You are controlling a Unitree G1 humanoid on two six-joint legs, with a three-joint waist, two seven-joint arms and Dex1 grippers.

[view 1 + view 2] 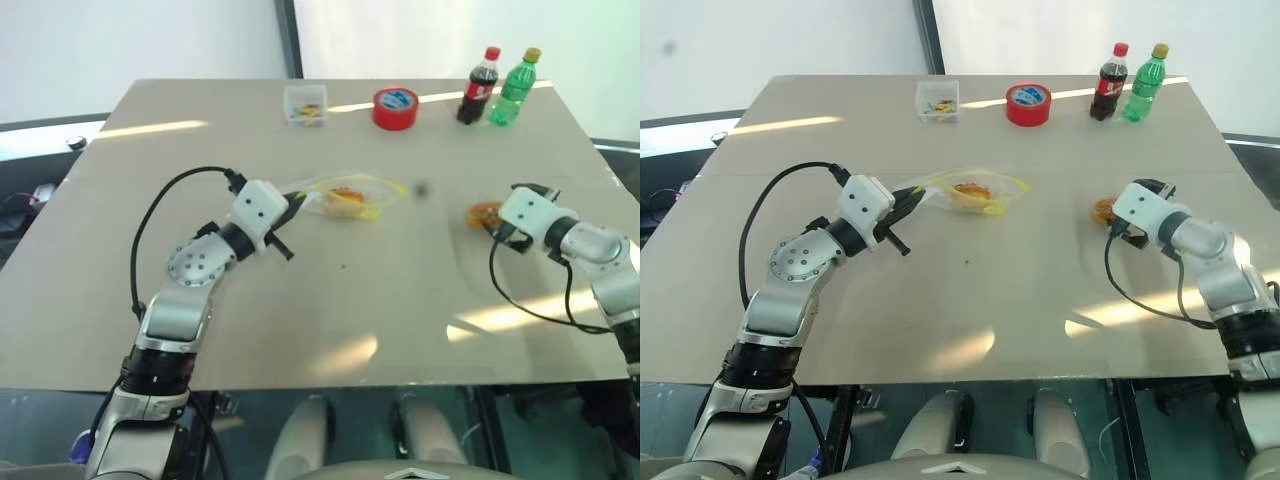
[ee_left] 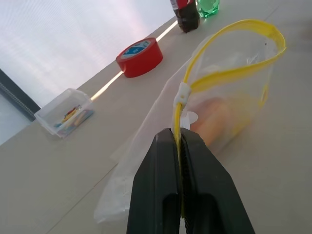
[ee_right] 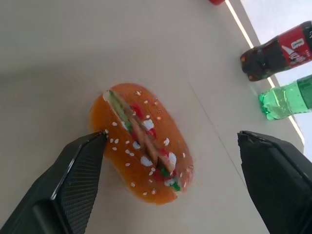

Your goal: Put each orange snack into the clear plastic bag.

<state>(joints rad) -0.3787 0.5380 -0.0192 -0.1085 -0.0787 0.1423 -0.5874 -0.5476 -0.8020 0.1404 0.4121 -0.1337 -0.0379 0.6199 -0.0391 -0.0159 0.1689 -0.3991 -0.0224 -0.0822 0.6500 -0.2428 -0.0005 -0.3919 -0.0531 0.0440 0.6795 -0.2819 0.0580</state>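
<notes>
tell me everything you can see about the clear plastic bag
The clear plastic bag is a thin, crinkled transparent pouch with a yellow seal strip and a small white slider. It lies on the table, its mouth held open in a loop. One orange snack sits inside. The left gripper is shut on the yellow strip at the mouth's edge.
</notes>
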